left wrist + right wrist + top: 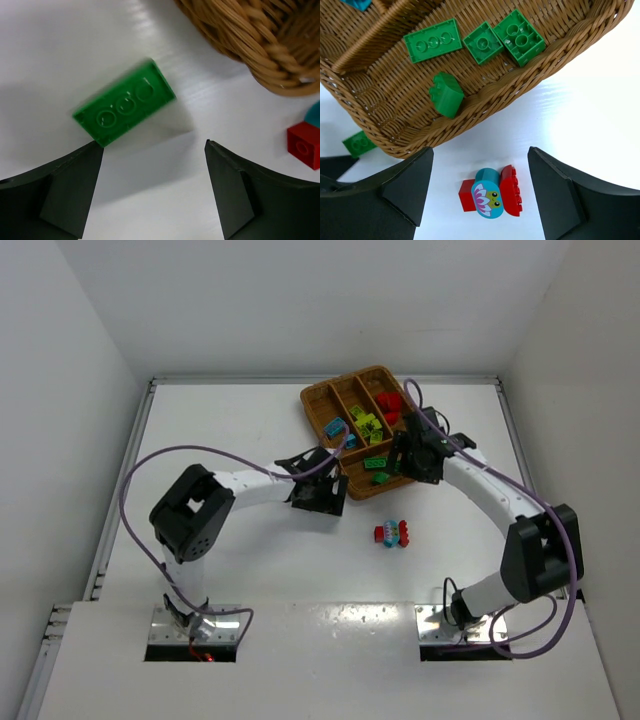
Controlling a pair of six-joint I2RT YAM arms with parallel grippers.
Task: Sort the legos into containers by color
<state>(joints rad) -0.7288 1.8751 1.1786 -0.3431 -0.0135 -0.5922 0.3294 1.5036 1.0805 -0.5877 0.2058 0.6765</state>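
A dark green brick [125,102] lies upside down on the table beside the wicker tray [255,35], just past my left fingertip. My left gripper [152,145] is open and empty above the table; it also shows in the top view [320,490] at the tray's near left corner. A clump of red and cyan bricks [492,195] lies on the table below my open, empty right gripper [480,150], which hovers at the tray's near edge [412,462]. The same clump shows in the top view [393,533]. The green brick also shows in the right wrist view [359,143].
The tray [318,400] holds cyan bricks [338,428], yellow-green bricks [366,423] and red bricks [390,405] in its long sections. Several green bricks [480,42] lie in the crosswise section. White walls enclose the table.
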